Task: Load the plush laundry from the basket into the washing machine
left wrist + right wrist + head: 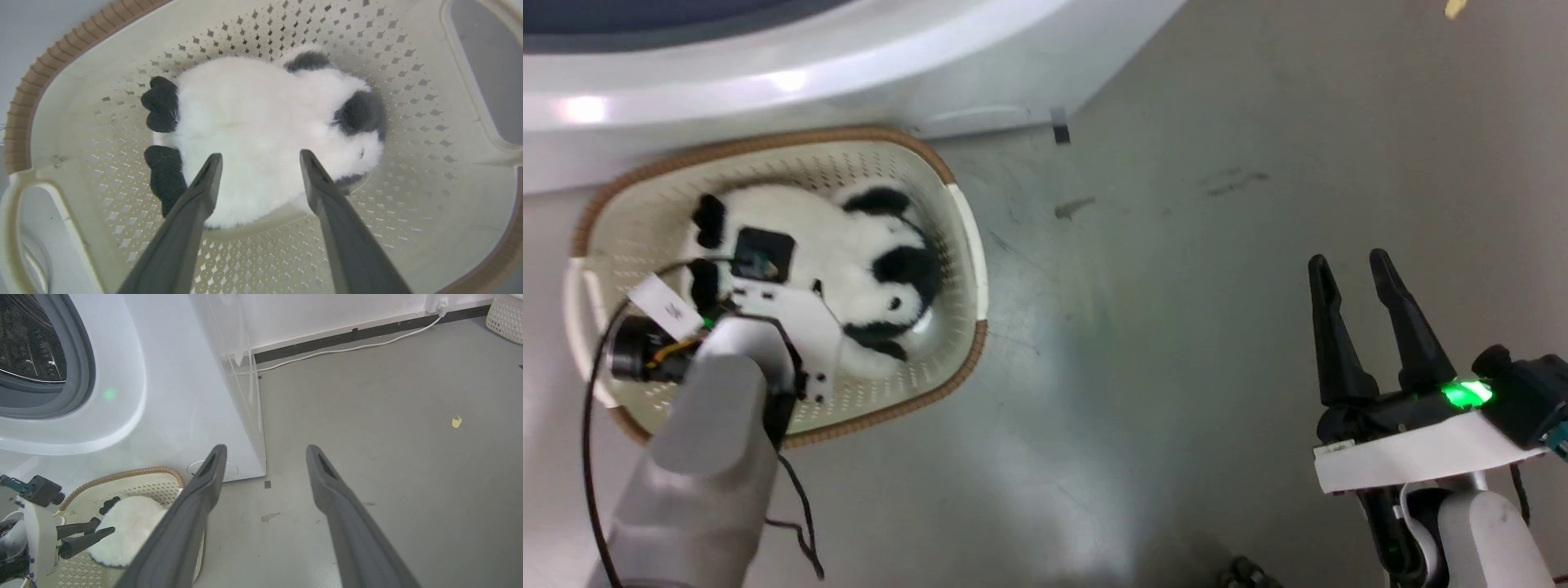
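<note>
The left tool (260,155), 2 fingers spread and empty, is nearer. Straight ahead the panda toy (253,102) lies in the basket (81,73), long axis crosswise to the gap, probably untouched. The right tool (1349,260), likewise spread, stands well apart. Beyond is the washing machine (175,396).

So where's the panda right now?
The panda lies inside the basket, left in the head view, beside the washing machine, under the left gripper.

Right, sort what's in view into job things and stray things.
Job: panda toy; cream basket holding it; washing machine; left gripper, open above the panda.
Lying about: white cable; yellow scrap; white woven bin.
</note>
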Available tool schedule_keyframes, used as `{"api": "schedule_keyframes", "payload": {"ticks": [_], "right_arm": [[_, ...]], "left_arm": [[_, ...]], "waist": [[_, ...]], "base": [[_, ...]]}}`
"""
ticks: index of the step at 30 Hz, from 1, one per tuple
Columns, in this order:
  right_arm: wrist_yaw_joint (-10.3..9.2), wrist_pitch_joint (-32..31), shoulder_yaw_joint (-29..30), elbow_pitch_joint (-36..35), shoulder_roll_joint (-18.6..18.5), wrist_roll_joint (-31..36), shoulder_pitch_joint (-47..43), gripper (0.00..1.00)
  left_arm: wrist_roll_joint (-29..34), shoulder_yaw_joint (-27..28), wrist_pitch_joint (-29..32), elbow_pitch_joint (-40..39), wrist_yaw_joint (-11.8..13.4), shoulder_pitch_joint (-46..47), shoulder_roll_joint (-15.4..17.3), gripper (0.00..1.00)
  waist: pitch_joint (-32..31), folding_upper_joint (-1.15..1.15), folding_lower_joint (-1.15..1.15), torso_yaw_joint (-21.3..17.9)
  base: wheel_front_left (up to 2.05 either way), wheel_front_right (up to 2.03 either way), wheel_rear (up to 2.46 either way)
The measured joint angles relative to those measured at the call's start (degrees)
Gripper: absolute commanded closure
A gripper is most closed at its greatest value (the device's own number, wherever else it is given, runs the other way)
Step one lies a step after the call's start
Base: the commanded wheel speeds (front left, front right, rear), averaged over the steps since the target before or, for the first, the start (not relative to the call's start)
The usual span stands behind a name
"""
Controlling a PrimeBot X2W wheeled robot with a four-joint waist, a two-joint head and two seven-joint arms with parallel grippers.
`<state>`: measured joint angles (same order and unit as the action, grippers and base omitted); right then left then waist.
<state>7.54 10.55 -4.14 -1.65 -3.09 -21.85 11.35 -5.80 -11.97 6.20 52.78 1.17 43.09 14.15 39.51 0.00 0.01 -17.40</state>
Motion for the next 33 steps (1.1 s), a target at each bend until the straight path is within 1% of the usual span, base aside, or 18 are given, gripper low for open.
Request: {"api": "schedule_keyframes", "payload": {"ticks": [2,3,6,13,17,18,19,22,26,30,33], "right_arm": [[0.0,0.26,-0.31,-0.02,0.0,-0.66,0.23,0.0],[0.0,0.67,-0.93,-0.07,0.0,-1.83,0.83,0.0],[0.0,0.78,-1.32,-0.11,0.0,-2.83,1.07,0.0],[0.0,1.81,-1.3,-0.3,0.0,-4.76,2.22,0.0],[0.0,2.37,-1.23,-0.33,0.01,-5.69,2.42,0.0],[-0.01,2.44,-1.18,-0.34,0.01,-5.92,2.5,0.0],[-0.01,2.53,-1.13,-0.34,0.01,-6.09,2.78,0.0],[-0.01,2.75,-1.18,-0.35,0.01,-6.58,4.1,0.0],[-0.01,3.26,-0.88,-0.29,0.01,-6.69,4.98,0.0],[-0.01,3.77,0.71,-0.11,0.02,-6.26,5.13,0.0],[-0.01,3.97,2.44,0.3,0.02,-5.09,4.98,0.0]], "left_arm": [[-0.86,0.16,1.48,1.29,0.42,1.55,0.52,0.0],[-0.76,-0.82,3.8,3.07,0.71,3.8,1.6,0.0],[-0.68,-1.74,5.48,4.86,0.86,5.59,2.67,0.0],[-0.44,-3.76,5.94,8.43,0.94,9.72,4.53,0.0],[-0.75,-4.43,5.95,10.35,1.27,11.96,4.94,0.0],[-0.94,-4.64,5.97,10.77,1.27,12.55,4.97,0.26],[-0.96,-4.98,5.91,11.09,1.18,13.23,5.01,1.0],[-1.29,-5.68,5.66,12.37,0.67,14.87,5.43,1.0],[-3.03,-5.69,3.83,14.38,0.93,15.66,5.42,1.0],[-4.86,-5.68,1.71,16.94,1.19,15.5,4.52,1.0],[-5.58,-5.94,-1.44,18.17,0.97,14.3,3.38,1.0]], "waist": [[1.17,0.0,0.0,-0.59],[2.87,0.0,0.0,-1.57],[4.42,0.0,0.0,-2.59],[7.88,0.0,0.0,-4.27],[9.8,0.0,-0.01,-5.04],[10.27,0.0,-0.01,-5.21],[10.77,0.0,-0.01,-5.35],[12.24,0.0,-0.01,-5.8],[12.74,0.0,-0.01,-6.17],[11.23,0.0,-0.01,-5.69],[9.25,0.0,0.0,-4.9]], "base": [[0.0,0.0,0.0],[0.0,0.0,0.0],[0.0,0.0,0.0],[0.0,0.0,0.0],[0.0,0.0,0.0],[0.0,0.0,0.0],[0.0,0.0,0.0],[0.0,0.0,0.0],[0.0,0.0,0.0],[0.0,0.0,0.0],[0.0,0.0,0.0]]}}
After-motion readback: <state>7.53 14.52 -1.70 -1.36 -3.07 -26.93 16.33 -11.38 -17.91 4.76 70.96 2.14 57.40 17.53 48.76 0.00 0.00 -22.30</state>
